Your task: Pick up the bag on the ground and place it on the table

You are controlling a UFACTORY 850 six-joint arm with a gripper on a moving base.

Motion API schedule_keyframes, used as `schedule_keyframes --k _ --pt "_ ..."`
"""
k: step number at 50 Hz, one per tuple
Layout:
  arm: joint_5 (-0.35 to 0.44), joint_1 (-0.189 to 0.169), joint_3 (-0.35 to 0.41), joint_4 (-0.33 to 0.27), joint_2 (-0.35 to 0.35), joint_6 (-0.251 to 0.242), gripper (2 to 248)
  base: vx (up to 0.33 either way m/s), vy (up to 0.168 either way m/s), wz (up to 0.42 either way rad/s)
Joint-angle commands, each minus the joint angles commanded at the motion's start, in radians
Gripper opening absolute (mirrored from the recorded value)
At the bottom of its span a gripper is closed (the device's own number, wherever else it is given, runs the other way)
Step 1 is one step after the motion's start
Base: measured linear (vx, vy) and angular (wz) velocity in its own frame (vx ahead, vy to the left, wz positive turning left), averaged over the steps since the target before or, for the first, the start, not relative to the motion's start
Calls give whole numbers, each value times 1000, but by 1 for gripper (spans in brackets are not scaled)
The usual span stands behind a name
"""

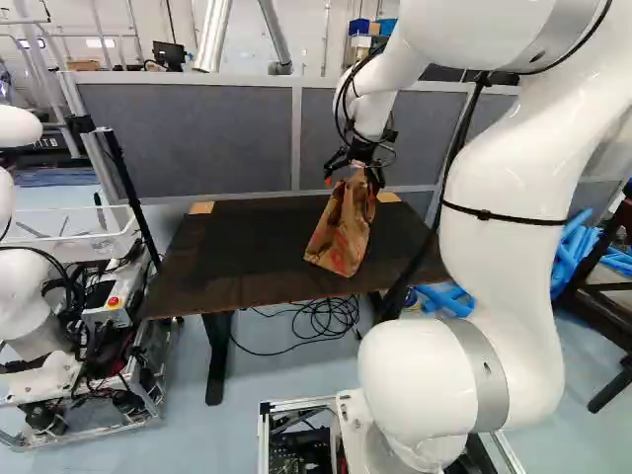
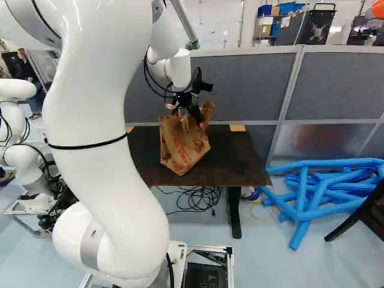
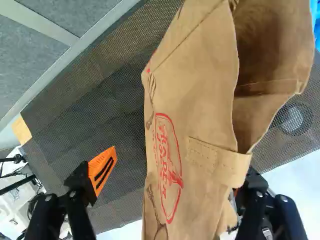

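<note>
Left base view shows the brown bag (image 1: pixel 344 229) tilted over the dark table (image 1: pixel 222 242), below the gripper (image 1: pixel 354 170) at the end of the white arm (image 1: pixel 504 227). Whether the bag's bottom is touched by the tabletop cannot be told.

In the wrist view, the fingers of the gripper (image 3: pixel 181 164) are seen spread wide, and the bag is framed between them. An orange pad (image 3: pixel 103 169) is shown on one finger, separated from the bag's printed side by a gap. The other finger is partly hidden beside a stitched handle (image 3: pixel 218 159); whether it is touched by the handle cannot be made out. No two-sided grip is shown. The bag's mouth is seen gaping on the side away from the print.

Behind the table, a grey partition (image 1: pixel 188 138) is seen. Coiled black cables (image 1: pixel 326 318) are seen beneath the tabletop. Blue tubes (image 2: pixel 318 195) are piled on the floor at the right of the right base view, and another robot (image 1: pixel 30 296) is placed at the left of the left base view.
</note>
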Motion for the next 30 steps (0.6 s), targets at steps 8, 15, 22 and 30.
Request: schedule_keyframes --k 8,15,22,30 --pt "0 0 3 0 20 0 247 0 0 0" --pt "0 0 6 0 40 0 247 0 0 0" --pt "0 0 8 0 59 0 247 0 0 0" --pt "-7 0 7 0 79 0 247 0 0 0"
